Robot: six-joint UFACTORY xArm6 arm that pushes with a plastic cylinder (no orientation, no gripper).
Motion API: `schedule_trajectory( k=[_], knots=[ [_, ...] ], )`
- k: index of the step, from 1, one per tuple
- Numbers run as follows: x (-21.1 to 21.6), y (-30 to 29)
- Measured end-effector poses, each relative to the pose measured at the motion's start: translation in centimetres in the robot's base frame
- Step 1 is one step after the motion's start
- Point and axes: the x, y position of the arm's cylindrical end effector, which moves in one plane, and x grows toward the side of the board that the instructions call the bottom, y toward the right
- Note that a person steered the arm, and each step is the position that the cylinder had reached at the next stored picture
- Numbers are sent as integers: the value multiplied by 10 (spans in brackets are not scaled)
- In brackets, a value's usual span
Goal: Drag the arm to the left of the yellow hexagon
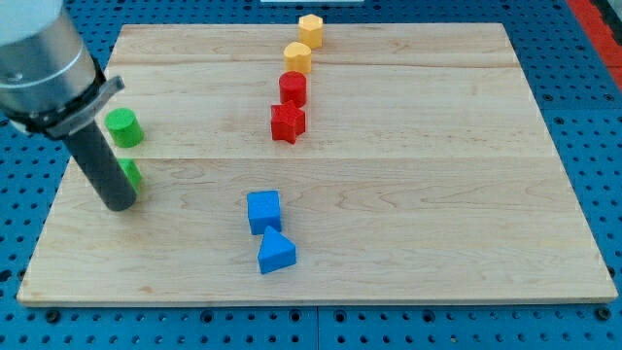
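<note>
While my tip [119, 204] sits bottom-left, yellow hexagon [310, 29] lies top-centre.

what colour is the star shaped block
Red; the star-shaped block shows clearly in the camera view.

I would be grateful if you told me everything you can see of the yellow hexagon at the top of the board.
The yellow hexagon is a small, solid-looking block with a six-sided top face and short upright walls, plain yellow with a matte finish. It sits flat near the top edge of the wooden board, at the upper end of a column of blocks. A yellow-orange block lies just below it, very close; whether they touch is unclear. My tip is far away at the view's lower left, beside the green blocks.
</note>
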Motion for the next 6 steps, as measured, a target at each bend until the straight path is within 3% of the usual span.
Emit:
schedule_trajectory(
  k=[2, 3, 6],
  knots=[
    [-53, -6],
    [-67, 80],
    [-236, 95]
  ],
)
